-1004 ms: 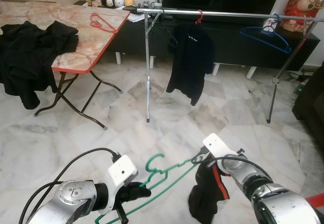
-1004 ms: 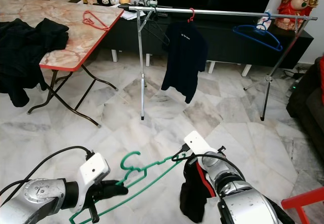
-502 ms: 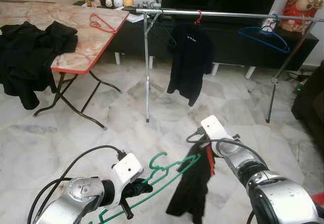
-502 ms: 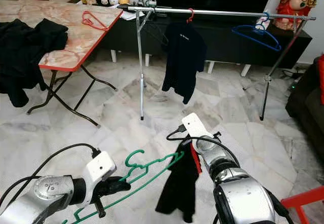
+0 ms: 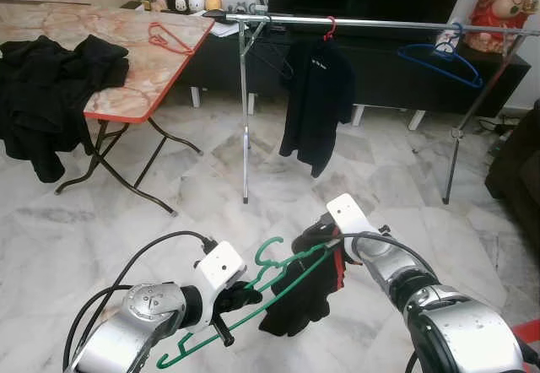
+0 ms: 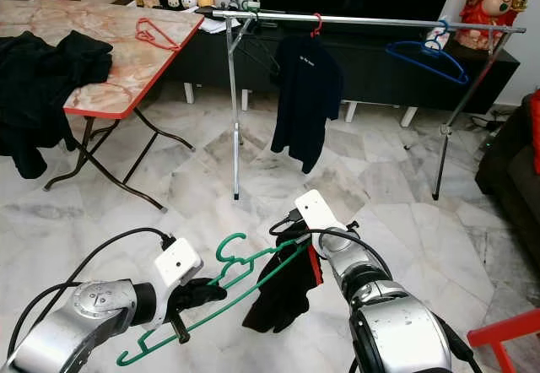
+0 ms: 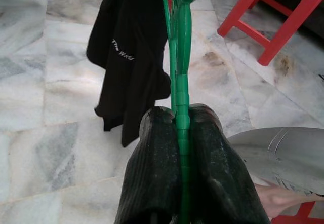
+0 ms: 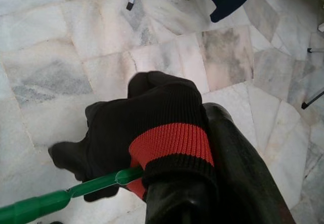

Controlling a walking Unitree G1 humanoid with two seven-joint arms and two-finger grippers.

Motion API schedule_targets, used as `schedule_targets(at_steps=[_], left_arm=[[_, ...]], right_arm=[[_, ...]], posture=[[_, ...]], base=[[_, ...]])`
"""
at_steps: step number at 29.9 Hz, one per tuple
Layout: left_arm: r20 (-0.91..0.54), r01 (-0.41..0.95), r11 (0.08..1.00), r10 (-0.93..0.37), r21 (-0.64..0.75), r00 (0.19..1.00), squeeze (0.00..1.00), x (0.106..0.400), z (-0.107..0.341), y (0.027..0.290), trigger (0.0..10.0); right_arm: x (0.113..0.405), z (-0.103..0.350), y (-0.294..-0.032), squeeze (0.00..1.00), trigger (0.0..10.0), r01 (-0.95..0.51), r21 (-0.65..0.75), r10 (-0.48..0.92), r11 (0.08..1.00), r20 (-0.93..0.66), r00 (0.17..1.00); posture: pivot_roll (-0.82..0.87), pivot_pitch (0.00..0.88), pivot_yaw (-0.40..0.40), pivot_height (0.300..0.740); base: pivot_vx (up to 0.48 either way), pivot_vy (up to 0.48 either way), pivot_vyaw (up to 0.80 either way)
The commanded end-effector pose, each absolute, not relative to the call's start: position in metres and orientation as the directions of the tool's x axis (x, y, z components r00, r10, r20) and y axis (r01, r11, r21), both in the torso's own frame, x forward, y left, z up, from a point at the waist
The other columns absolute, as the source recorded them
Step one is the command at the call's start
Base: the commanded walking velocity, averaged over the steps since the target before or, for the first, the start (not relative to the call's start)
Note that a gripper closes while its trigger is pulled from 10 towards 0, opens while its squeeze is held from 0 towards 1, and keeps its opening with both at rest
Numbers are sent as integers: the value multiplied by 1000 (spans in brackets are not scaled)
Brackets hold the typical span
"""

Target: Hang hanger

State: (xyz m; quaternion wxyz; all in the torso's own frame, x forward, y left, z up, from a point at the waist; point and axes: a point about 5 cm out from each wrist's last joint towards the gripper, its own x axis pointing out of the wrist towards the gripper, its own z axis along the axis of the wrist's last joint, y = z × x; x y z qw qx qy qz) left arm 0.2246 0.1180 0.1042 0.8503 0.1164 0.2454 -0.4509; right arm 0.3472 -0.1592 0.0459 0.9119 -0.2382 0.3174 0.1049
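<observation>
- Folding desk [image 5: 135,94], far left: pink marble-pattern top with a red edge; a heap of black clothes [image 5: 51,86] lies over its near end and a red wire hanger [image 5: 169,37] rests further back.
- Left hand [image 7: 178,148], low in the foreground: its two black fingers are pressed together on the upper bar of the green plastic hanger [image 5: 253,293], which is held above the white marble floor [image 5: 211,187].
- The green plastic hanger runs up and to the right from that grip, with its hook [image 5: 268,251] standing above the bar.
- Black garment with a red ribbed band [image 5: 308,284]: draped over the right end of the green hanger, hanging clear of the floor.
- Right hand [image 8: 177,188], just right of the garment: closed on the garment's red-banded edge at the hanger's right end.
- Silver metal clothes rail [image 5: 380,24], well beyond both hands: a black T-shirt on a red hanger [image 5: 316,94] hangs near its left upright, and an empty blue hanger [image 5: 439,56] hangs toward its right end.
- Red plastic stool [image 7: 283,21]: stands on the floor, seen in the left wrist view.
</observation>
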Motion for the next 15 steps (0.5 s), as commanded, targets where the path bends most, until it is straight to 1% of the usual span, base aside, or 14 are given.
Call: schedule_targets(at_steps=[1, 7, 8, 11, 15], left_arm=[[-511, 832, 554, -720, -16, 470, 0, 225, 109, 117, 10000], [-517, 851, 525, -738, -35, 434, 0, 223, 108, 115, 10000], [-516, 867, 496, -755, -47, 405, 0, 220, 109, 114, 10000], [-511, 875, 480, -767, -57, 388, 0, 218, 112, 113, 10000], [-516, 872, 488, -758, -42, 399, 0, 220, 112, 115, 10000]], right_arm=[[352, 53, -159, 0, 10000, -320, -358, 43, 877, -605, 795], [352, 52, -159, 0, 10000, -316, -358, 40, 879, -605, 795], [351, 50, -158, 0, 10000, -319, -357, 41, 878, -609, 792], [348, 47, -158, 0, 10000, -324, -354, 42, 877, -615, 788], [347, 45, -156, 0, 10000, -335, -344, 56, 877, -619, 783]], posture=[[88, 0, -101, 740], [88, 0, -101, 740], [91, 0, -103, 740], [96, 0, -103, 740], [96, 0, -103, 740]], base=[[0, 0, 0], [0, 0, 0], [0, 0, 0], [0, 0, 0], [0, 0, 0]])
